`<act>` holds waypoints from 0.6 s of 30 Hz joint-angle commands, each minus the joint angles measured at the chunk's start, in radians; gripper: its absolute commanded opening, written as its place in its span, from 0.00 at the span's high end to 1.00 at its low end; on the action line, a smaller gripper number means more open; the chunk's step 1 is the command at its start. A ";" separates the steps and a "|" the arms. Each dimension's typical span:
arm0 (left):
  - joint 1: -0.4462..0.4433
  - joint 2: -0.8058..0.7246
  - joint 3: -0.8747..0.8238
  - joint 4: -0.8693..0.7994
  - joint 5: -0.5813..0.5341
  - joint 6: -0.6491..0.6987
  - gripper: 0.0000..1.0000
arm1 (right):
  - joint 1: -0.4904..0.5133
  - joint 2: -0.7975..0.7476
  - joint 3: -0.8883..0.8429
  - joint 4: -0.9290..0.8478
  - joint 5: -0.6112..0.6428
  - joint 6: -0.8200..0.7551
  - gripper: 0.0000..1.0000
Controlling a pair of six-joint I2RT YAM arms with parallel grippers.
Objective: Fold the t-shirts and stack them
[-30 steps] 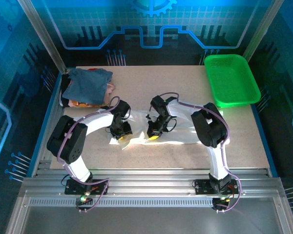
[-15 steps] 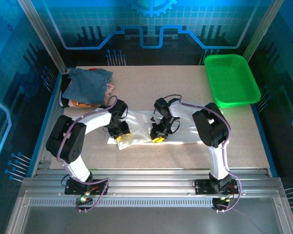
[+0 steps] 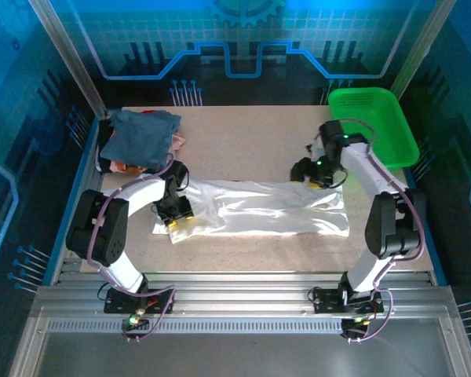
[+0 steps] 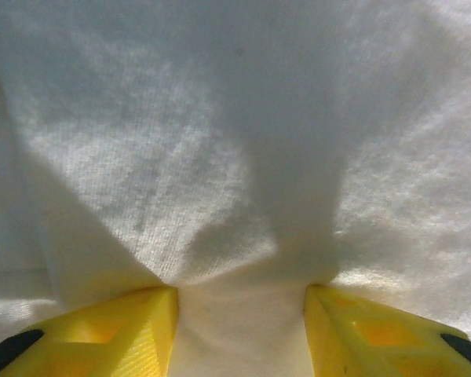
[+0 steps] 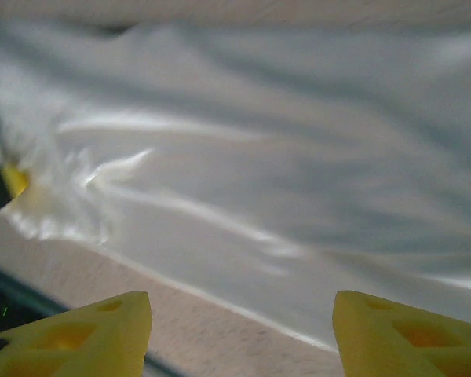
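A large thin white t-shirt [image 3: 267,212] lies stretched out left to right across the middle of the table. My left gripper [image 3: 175,222] sits on its left end. In the left wrist view the white cloth [image 4: 220,157] lies smooth between the open yellow fingers [image 4: 133,330], and creases run to both tips of the gripper [image 4: 241,330]. My right gripper [image 3: 308,173] hangs open just beyond the shirt's far right corner, nothing between its fingers [image 5: 242,330]; the shirt [image 5: 298,157] lies ahead of it. A slate-blue folded shirt [image 3: 145,135] tops a pile with pink [image 3: 177,141] and orange [image 3: 119,166] edges at the back left.
A green mesh basket [image 3: 373,129] stands at the back right corner, close behind the right arm. Bare tabletop [image 3: 243,133] runs along the back between the pile and the basket. The table's near edge lies just past the shirt's front hem.
The right gripper opened, let go of the white shirt and swung to the far right. The left gripper moved left with the cloth. The shirt now lies longer and flatter.
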 commanded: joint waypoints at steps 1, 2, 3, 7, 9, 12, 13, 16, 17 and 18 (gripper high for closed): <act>0.002 -0.025 0.013 -0.026 0.014 0.039 0.49 | -0.074 0.044 -0.044 0.046 0.077 0.025 0.40; -0.001 -0.027 0.029 -0.020 0.028 0.038 0.48 | -0.085 0.056 -0.051 0.067 0.079 0.035 0.41; -0.004 -0.030 0.047 -0.014 0.044 0.035 0.46 | -0.091 0.073 -0.051 0.087 0.075 0.038 0.43; -0.009 -0.039 0.129 -0.015 0.070 0.013 0.43 | -0.092 0.117 -0.061 0.120 0.131 0.056 0.47; -0.013 -0.047 0.165 -0.023 0.073 0.003 0.43 | -0.095 0.113 -0.076 0.119 0.165 0.066 0.47; -0.031 -0.047 0.228 -0.017 0.085 0.000 0.42 | -0.107 0.083 -0.117 0.132 0.194 0.073 0.47; -0.043 -0.038 0.250 -0.007 0.092 -0.001 0.42 | -0.110 0.083 -0.123 0.128 0.211 0.069 0.47; -0.065 0.015 0.307 0.025 0.118 -0.015 0.41 | -0.112 0.096 -0.146 0.109 0.256 0.070 0.48; -0.070 0.036 0.322 0.037 0.125 -0.021 0.41 | -0.112 0.095 -0.158 0.108 0.274 0.074 0.49; -0.076 0.061 0.341 0.049 0.127 -0.024 0.41 | -0.111 0.091 -0.172 0.103 0.313 0.083 0.49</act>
